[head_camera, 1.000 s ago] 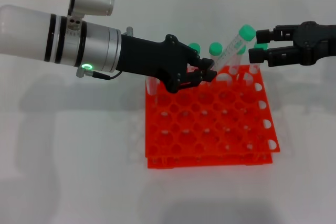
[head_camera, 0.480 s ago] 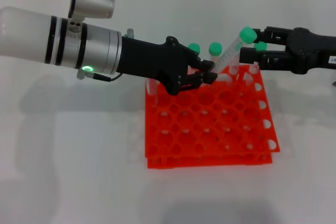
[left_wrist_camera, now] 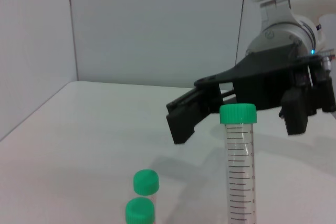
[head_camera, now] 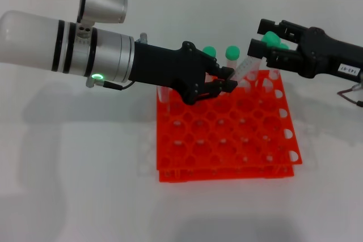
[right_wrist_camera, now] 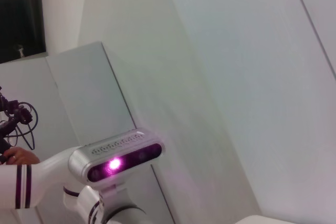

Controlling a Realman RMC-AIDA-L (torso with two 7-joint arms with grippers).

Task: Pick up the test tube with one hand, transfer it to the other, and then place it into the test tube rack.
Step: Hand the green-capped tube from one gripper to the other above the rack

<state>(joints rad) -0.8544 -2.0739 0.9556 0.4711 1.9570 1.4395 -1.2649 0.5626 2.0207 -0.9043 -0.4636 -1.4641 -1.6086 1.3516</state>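
Above rack [head_camera: 227,134]: tube [head_camera: 249,62] between (open) right pincer [head_camera: 260,46]

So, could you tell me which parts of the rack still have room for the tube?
The test tube rack has bare holes across its front and middle rows. The back row is crowded: capped tubes stand there, the left gripper holds the test tube above it, and the right gripper straddles its cap.
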